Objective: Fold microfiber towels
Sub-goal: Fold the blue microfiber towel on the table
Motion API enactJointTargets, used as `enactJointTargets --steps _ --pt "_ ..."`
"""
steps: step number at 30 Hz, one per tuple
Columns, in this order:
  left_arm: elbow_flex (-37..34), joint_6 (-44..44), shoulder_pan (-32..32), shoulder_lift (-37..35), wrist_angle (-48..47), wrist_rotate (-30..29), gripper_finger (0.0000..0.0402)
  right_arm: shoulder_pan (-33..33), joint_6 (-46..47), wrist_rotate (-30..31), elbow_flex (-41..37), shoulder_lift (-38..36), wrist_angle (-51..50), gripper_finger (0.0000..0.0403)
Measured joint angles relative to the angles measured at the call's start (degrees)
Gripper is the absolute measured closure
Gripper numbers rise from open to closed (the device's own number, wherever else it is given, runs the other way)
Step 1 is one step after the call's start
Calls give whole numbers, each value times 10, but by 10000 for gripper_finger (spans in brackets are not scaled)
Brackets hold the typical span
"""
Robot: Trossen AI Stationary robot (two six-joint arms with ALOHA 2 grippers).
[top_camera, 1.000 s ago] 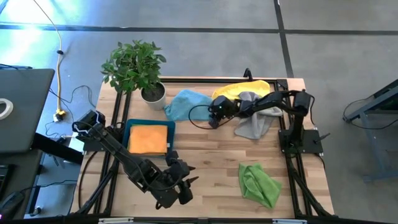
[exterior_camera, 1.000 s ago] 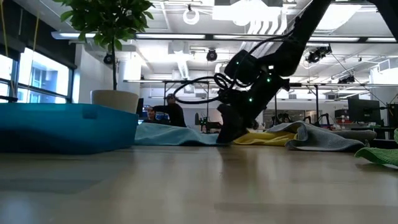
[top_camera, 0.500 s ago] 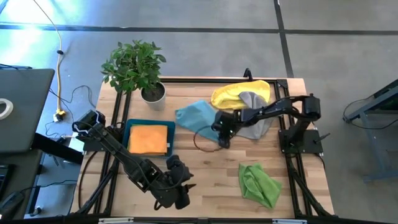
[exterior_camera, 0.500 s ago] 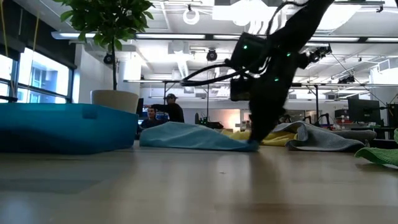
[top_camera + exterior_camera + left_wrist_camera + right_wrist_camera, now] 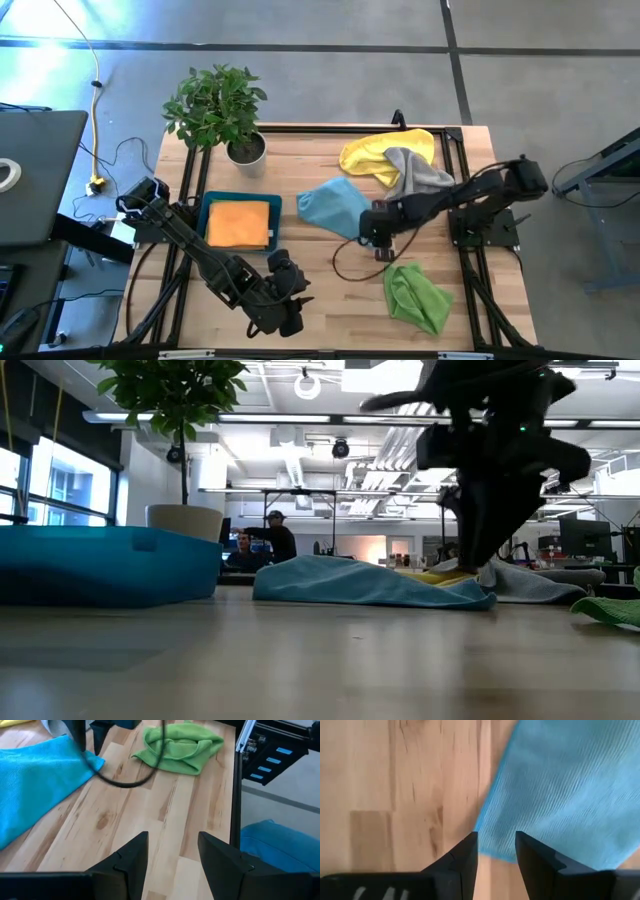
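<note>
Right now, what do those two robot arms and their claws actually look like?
Both arms are dark, nearly black, built of jointed segments. The right arm trails a thin black cable that loops over the table. The left gripper and right gripper each end in two dark, angular, wedge-shaped fingers. Small green lights glow on the right arm in the low view.

The right arm reaches from its base at the table's right side across toward the middle, bent at the elbow, wrist tipped down; the right gripper [image 5: 381, 243] points at the tabletop, its two dark fingers [image 5: 462, 857] parted with a narrow gap and nothing between them; in the low view it hangs close above the surface [image 5: 478, 565]. The left arm is held raised over the table's near left side, stretched from its base toward the front edge; the left gripper [image 5: 293, 300] sits near that edge, fingers [image 5: 131, 855] apart and empty, aimed across the table.
</note>
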Motion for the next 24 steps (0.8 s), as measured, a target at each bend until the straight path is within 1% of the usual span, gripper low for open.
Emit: enactJointTargets --steps 2,5,10,14,21,24 --pt "0 0 0 0 -2 0 241 22 -20 31 -13 2 19 279" --pt "0 0 0 0 -3 0 241 45 -30 36 -32 15 41 279" --pt "0 0 0 0 -4 0 241 61 13 80 -38 26 47 279" --pt "0 2 4 0 -4 0 241 61 32 88 -38 34 60 279" --pt "0 10 4 0 -4 -2 241 56 55 94 -36 73 69 280" --pt "0 11 4 0 -4 -3 241 57 70 100 -36 75 69 298"
